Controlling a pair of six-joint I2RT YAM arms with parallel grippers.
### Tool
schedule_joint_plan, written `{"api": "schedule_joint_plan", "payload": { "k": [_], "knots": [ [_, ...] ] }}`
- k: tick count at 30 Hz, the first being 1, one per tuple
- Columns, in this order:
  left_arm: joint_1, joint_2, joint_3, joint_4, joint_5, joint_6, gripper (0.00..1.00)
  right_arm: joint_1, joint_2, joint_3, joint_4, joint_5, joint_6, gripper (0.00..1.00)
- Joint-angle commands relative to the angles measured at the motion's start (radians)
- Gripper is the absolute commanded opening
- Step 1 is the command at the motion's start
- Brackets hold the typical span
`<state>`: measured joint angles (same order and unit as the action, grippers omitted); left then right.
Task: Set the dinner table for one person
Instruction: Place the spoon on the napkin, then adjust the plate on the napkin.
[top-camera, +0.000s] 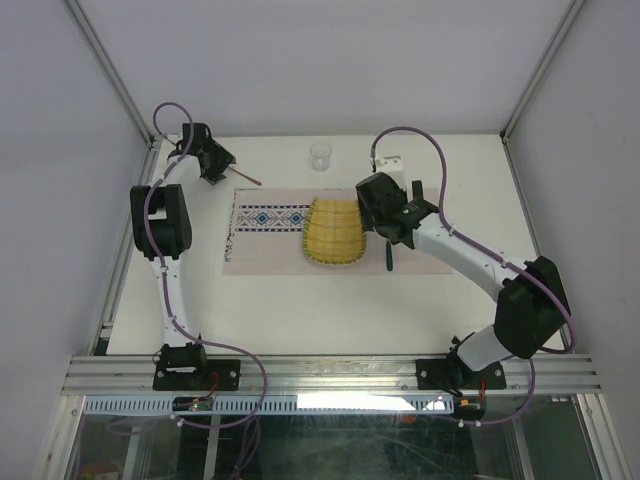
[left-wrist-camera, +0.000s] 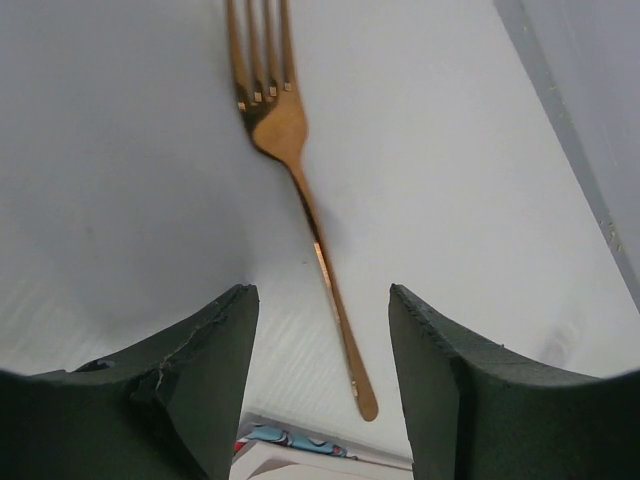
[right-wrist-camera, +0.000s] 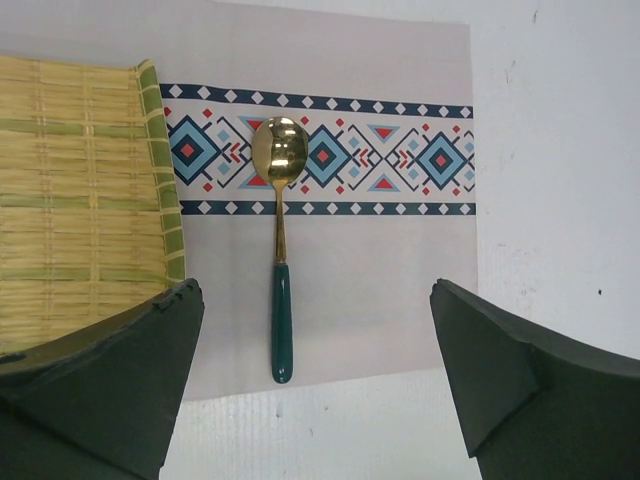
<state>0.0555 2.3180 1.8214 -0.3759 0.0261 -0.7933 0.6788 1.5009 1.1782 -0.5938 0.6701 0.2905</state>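
Table (top-camera: 330, 300) lies under everything: judged rigid, fixed, smooth, nothing to grip. Left gripper (left-wrist-camera: 320, 292) open astride thin, slippery fork (left-wrist-camera: 300, 190); take its handle. Right gripper (right-wrist-camera: 315, 292) wide open over spoon (right-wrist-camera: 282, 320), holding nothing

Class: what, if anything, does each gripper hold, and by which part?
Nothing is held: the left gripper is open over the fork, the right gripper open over the spoon, both lying free.

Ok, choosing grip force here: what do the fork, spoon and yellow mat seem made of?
Fork: polished copper-toned metal, with glints along the handle. Spoon: glossy gold metal bowl; dark green handle, maybe enamel or plastic. Mat: matte slats, likely bamboo.
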Motion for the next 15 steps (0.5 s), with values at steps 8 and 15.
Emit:
{"api": "schedule_joint_plan", "payload": {
  "k": [8, 15],
  "knots": [
    [-0.068, -0.020, 0.074, -0.012, -0.020, 0.005, 0.56, 0.001, -0.023, -0.014, 0.119, -0.024, -0.062, 0.99],
    [-0.081, -0.079, -0.009, 0.014, 0.016, 0.030, 0.56, -0.001, 0.036, -0.010, 0.140, -0.082, -0.051, 0.97]
  ]
}}
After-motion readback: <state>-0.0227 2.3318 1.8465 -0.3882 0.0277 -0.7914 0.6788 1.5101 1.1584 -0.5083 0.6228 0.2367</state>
